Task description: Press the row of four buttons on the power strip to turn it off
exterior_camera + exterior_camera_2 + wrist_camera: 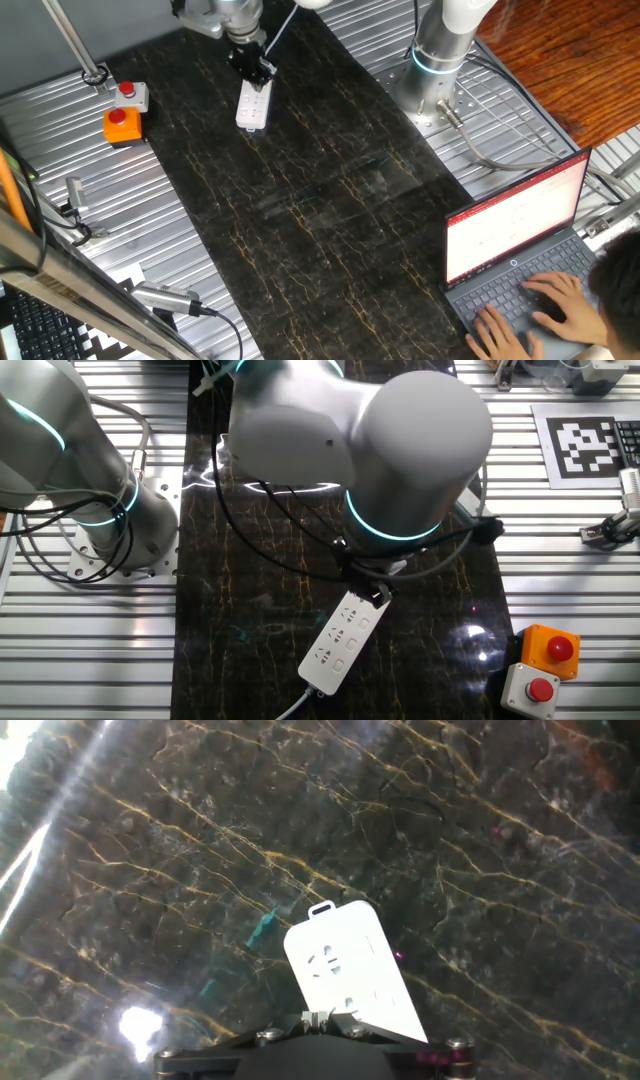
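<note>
So the pincer (256, 70) sits right over the power strip (253, 106), well above its middle, presumably to poke the row of four buttons (356, 634). Can't tell whether its fingers are apart. Strip lies flat on the dark tabletop (320, 210), red-button boxes well beyond.

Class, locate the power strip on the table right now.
In one fixed view the power strip lies on the dark marble mat, directly under the gripper, right of the orange box.
</note>
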Controlling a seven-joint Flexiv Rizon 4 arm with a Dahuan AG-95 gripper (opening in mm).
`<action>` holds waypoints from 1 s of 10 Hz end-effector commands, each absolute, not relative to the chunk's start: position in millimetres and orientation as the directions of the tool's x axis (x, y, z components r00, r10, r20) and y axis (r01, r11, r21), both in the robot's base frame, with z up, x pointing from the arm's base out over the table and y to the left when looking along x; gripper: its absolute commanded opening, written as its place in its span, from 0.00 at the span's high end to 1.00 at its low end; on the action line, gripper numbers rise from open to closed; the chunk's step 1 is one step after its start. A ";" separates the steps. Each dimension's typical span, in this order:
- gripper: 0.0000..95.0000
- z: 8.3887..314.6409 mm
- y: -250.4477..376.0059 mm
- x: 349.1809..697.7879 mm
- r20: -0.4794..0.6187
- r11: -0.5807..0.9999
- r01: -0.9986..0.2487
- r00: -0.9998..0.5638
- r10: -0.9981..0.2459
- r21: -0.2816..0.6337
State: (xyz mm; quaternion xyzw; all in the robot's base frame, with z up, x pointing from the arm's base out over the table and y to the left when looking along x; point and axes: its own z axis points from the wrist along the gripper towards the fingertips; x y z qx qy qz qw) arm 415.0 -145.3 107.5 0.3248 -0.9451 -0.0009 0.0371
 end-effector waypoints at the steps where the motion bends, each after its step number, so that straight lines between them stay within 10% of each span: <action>1: 1.00 108.4 -145.6 413.6 0.135 0.814 -0.578 -0.812 -0.568 -0.057; 10: 1.00 108.4 -145.6 413.6 0.116 0.817 -0.574 -0.817 -0.565 -0.056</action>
